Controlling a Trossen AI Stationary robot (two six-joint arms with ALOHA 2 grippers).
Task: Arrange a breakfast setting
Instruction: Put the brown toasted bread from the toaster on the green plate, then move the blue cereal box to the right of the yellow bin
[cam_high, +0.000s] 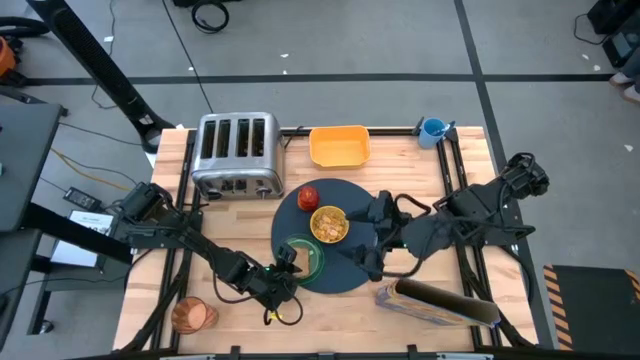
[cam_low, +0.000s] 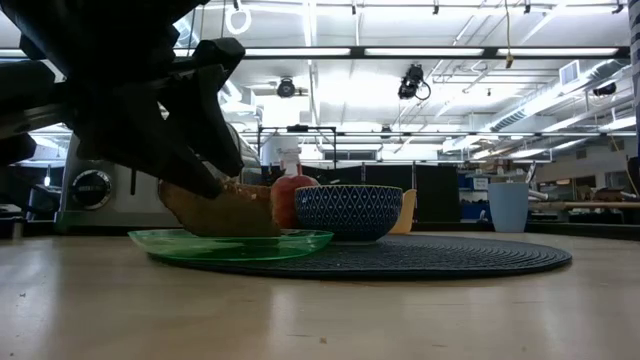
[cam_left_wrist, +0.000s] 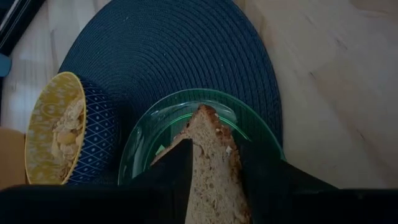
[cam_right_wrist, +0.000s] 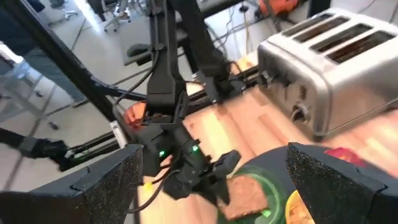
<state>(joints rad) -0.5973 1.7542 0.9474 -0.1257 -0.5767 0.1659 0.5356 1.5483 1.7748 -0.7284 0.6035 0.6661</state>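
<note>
A toast slice (cam_left_wrist: 211, 162) lies on the green plate (cam_left_wrist: 155, 130), which sits on the near left part of the dark blue round mat (cam_high: 345, 195). In the low view the toast (cam_low: 225, 212) tilts, its lower end on the plate (cam_low: 240, 243). My left gripper (cam_high: 292, 262) is partly open, its fingers on either side of the toast's near end. The cereal bowl (cam_high: 329, 224) and the red apple (cam_high: 308, 196) stand on the mat's far half. An amber cup (cam_high: 193, 315) stands near the front left corner. My right gripper (cam_high: 372, 235) hovers open above the mat's right side. My left gripper has one finger (cam_left_wrist: 177, 177) on each side of the toast's near end (cam_left_wrist: 214, 193), slanting down from the table's near left. I cannot tell whether the fingers touch the toast. The toast rests on the plate.
A silver toaster (cam_high: 237, 155) stands at the far left, with a yellow container (cam_high: 340, 146) and a blue cup (cam_high: 433, 130) along the far edge. A long bag (cam_high: 437, 303) lies near the front right. Bare wood lies in front of the mat.
</note>
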